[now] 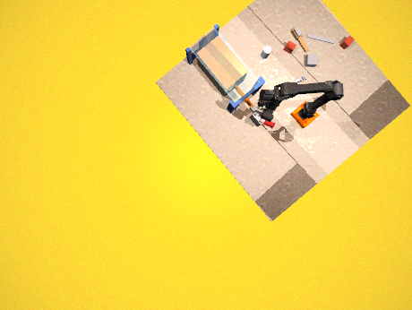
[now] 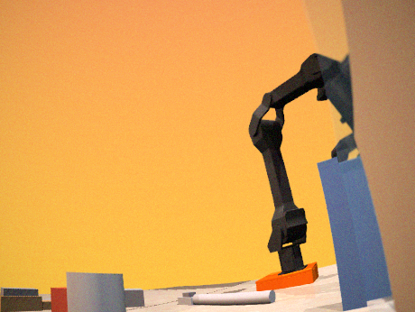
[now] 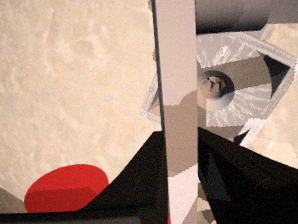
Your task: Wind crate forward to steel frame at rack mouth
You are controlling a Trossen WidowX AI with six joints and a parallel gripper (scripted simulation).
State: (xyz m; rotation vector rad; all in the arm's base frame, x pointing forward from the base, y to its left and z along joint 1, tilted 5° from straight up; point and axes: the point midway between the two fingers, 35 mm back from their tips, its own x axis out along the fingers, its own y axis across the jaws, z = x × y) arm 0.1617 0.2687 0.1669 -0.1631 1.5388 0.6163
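Yellow surrounds the pale surface (image 1: 224,127). My gripper (image 1: 261,112) (image 3: 180,135) clenches the winch handle (image 3: 180,75), likely stiff and slick; I'd keep hold of its straight bar. It sits above the winch (image 1: 256,119) (image 3: 250,85).

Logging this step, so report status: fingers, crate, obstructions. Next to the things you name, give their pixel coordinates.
Fingers shut on winch handle (image 3: 180,60). Crate (image 1: 221,63) inside guard cubby, short of its mouth. Orange strap (image 1: 244,95) leads out; obstructions: none evident.

the tan crate (image 1: 221,63) is sitting inside the blue-edged clear cubby (image 1: 217,29) (image 2: 358,234), short of its mouth. the orange strap (image 1: 244,95) is reaching toward the pale, round-holed winch (image 1: 256,118) (image 3: 245,102). the pale handle (image 3: 180,75) is partly covering it.
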